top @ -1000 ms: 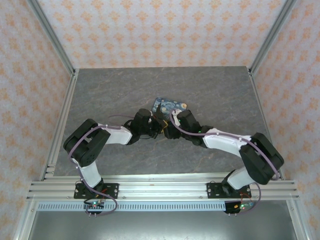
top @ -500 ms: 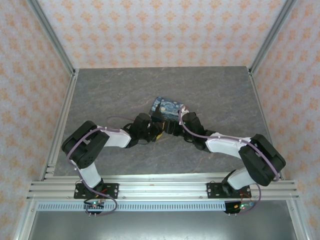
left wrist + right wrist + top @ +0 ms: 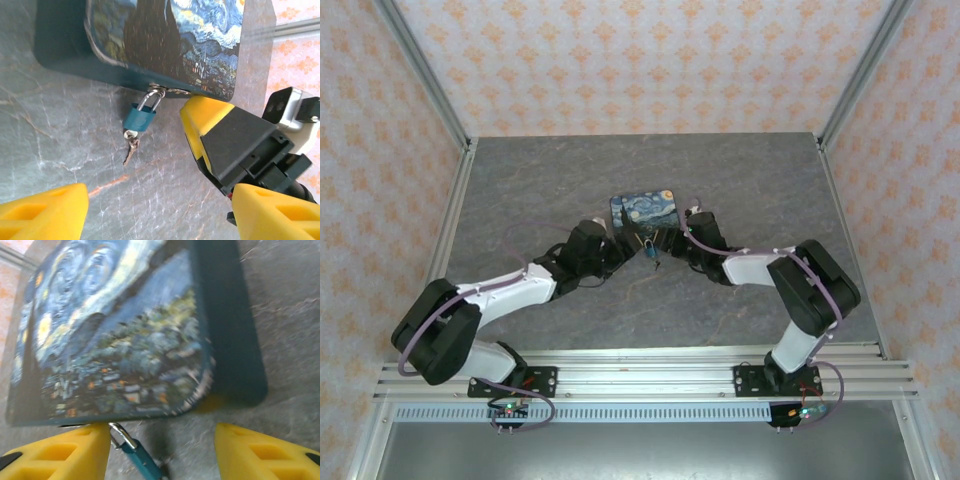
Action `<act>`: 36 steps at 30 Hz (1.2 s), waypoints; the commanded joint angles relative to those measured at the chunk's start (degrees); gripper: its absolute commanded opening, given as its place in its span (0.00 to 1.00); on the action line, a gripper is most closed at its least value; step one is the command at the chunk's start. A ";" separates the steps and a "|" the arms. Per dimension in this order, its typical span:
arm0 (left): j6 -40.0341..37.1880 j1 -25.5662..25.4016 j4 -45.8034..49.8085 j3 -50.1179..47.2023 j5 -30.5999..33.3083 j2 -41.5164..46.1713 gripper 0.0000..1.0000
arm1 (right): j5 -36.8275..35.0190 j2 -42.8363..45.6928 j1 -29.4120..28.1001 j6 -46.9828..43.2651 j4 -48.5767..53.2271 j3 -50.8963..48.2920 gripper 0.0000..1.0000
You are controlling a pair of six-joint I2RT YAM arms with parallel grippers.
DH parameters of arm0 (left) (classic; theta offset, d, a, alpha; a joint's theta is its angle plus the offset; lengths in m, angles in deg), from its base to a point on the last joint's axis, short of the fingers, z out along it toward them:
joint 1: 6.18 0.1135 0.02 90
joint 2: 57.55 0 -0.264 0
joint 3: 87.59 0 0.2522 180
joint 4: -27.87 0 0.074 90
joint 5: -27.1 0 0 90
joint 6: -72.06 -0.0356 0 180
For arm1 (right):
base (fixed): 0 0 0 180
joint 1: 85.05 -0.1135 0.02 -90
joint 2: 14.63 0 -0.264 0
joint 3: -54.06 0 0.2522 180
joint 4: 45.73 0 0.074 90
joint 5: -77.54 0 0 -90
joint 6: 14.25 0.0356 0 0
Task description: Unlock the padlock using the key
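- Padlock [image 3: 140, 119] hangs from the lower edge of the box [image 3: 200, 40], upper centre of the left wrist view, with the key [image 3: 131, 145] at its keyhole.
- Left gripper [image 3: 160, 212] stands wide and empty; right gripper [image 3: 162, 452] stands apart, gripping nothing.
- Risk: we may nudge the box and drop the key.
- Left gripper has opened since a second ago; box has turned.

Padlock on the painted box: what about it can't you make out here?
- Left wrist view: whether the padlock shackle is released; its top sits inside the box hasp.
- Left wrist view: whether the key is turned; too small.
- Right wrist view: padlock's lower half, cut off by the bottom edge, blurred.
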 commanded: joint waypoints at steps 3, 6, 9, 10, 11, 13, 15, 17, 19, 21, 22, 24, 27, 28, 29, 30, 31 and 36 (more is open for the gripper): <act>-5.97 4.26 8.37 5.57 2.85 -0.65 0.76 | 4.89 1.53 1.13 -2.01 0.03 1.41 0.55; -9.13 7.16 11.67 9.86 1.33 -2.69 0.77 | 7.25 2.67 1.14 -2.47 -3.16 -2.42 0.55; -13.05 9.19 15.60 14.77 0.85 -5.15 0.77 | 8.84 1.31 1.13 -2.19 -5.81 -4.26 0.54; -14.32 9.51 16.82 16.23 0.93 -5.79 0.77 | 8.98 0.86 1.03 -2.06 -6.58 -4.59 0.54; -15.58 9.95 18.41 17.93 0.93 -6.65 0.77 | 8.71 0.24 0.97 -1.92 -6.95 -4.76 0.53; -17.59 10.87 20.13 20.36 0.51 -8.27 0.78 | 8.56 -0.90 0.73 -1.73 -7.81 -4.67 0.53; -18.74 11.68 21.15 22.01 0.40 -9.75 0.78 | 8.85 -2.01 0.28 -1.90 -8.10 -3.90 0.52; -19.03 12.39 21.22 22.97 -0.26 -10.96 0.78 | 8.89 -2.84 -0.24 -2.59 -7.68 -2.97 0.52; -18.94 12.92 20.92 23.50 -0.87 -12.09 0.78 | 8.79 -3.76 -0.77 -3.27 -6.72 -1.91 0.52; -18.82 13.33 20.35 23.96 -1.27 -13.13 0.78 | 8.42 -4.53 -1.31 -4.15 -5.90 -1.16 0.51; -18.76 13.45 20.28 24.23 -1.49 -13.56 0.78 | 8.24 -4.78 -1.48 -4.51 -5.54 -0.90 0.51; -18.78 13.71 19.82 24.93 -2.05 -14.56 0.78 | 7.60 -5.19 -1.58 -5.18 -4.91 -0.40 0.51; -18.71 14.11 19.64 26.03 -2.73 -15.87 0.78 | 7.39 -5.62 -1.83 -7.18 -2.79 0.87 0.50; -18.68 14.20 19.53 26.32 -2.81 -16.16 0.78 | 7.37 -5.95 -1.98 -7.82 -2.06 1.42 0.49; -18.69 14.29 19.53 26.72 -2.92 -16.53 0.78 | 7.45 -6.19 -2.17 -8.37 -1.44 1.80 0.49; -18.68 14.37 19.53 27.14 -3.01 -16.87 0.78 | 7.55 -6.46 -2.41 -8.79 -0.99 2.15 0.48; -18.72 14.46 19.44 27.38 -3.13 -17.17 0.78 | 7.64 -6.65 -2.69 -9.17 -0.91 2.29 0.47; -18.61 14.74 19.38 28.54 -3.61 -18.46 0.78 | 6.25 -6.97 -3.43 -10.23 0.88 2.74 0.42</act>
